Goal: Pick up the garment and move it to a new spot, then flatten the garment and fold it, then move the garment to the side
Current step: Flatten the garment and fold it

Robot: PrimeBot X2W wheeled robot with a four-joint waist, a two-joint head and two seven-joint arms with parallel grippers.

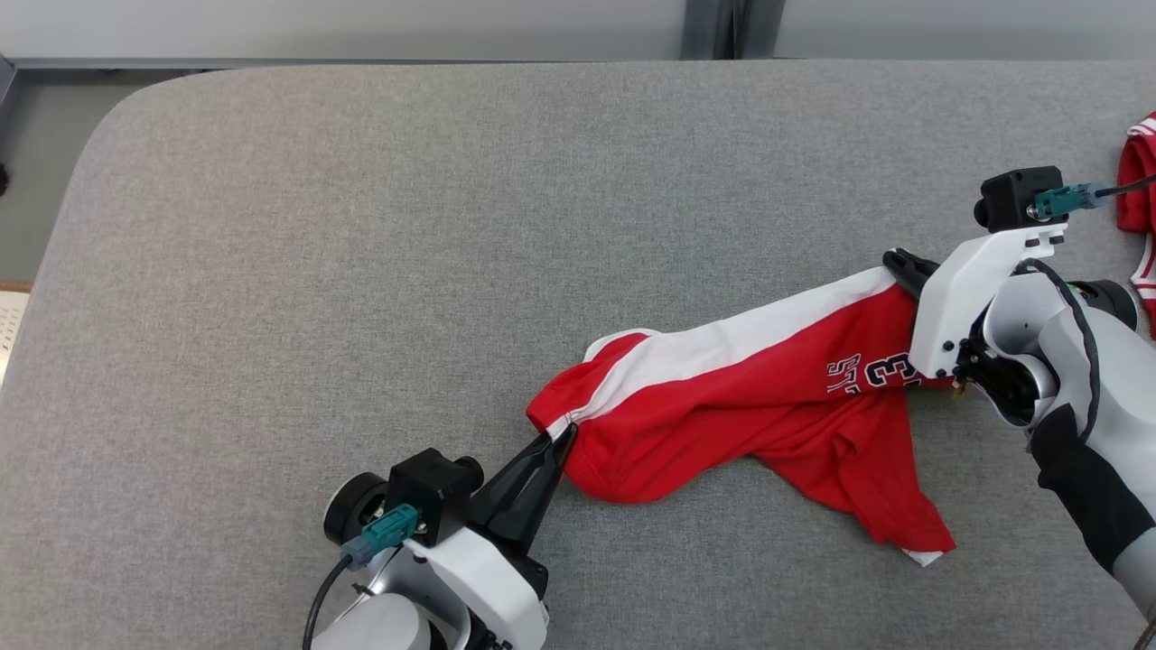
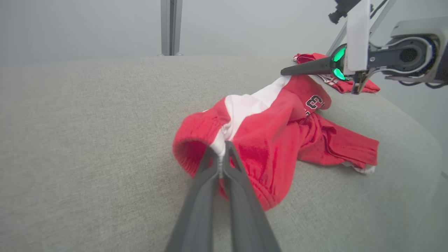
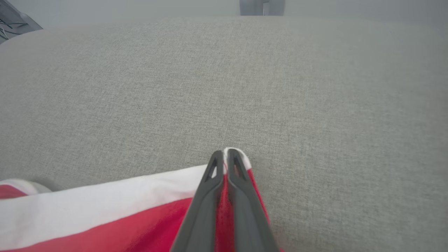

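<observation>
Closest to the head camera, the left gripper [image 1: 567, 435] rises from the bottom edge with its two dark fingers pressed together. It is clenched on the left end of the garment [image 1: 722, 406], right where a white stripe [image 1: 722, 348] meets the red cloth. From the left wrist, those fingers [image 2: 204, 196] pinch a thin fold of fabric at their tips, and beside the pinch the cloth curls into a rounded, open hem.

Over at the right, the right gripper [image 1: 896, 264] is likewise clenched, grasping the opposite end of the garment. From the right wrist its fingers sit tight together with a strip of red cloth between them and a bit of white edge poking out at the tips.

The garment is red with the white stripe along its far edge. It stretches on a slant between the two grippers, across the near right part of the grey surface [image 1: 361, 271]. Black and white lettering [image 1: 867, 370] shows on the red cloth close to the right gripper. A loose flap [image 1: 890, 506] trails from the garment toward the robot and lies crumpled on the surface, with a white-edged corner at its end.

Another red and white cloth [image 1: 1136, 208] lies at the right edge of the surface, apart from the garment.
</observation>
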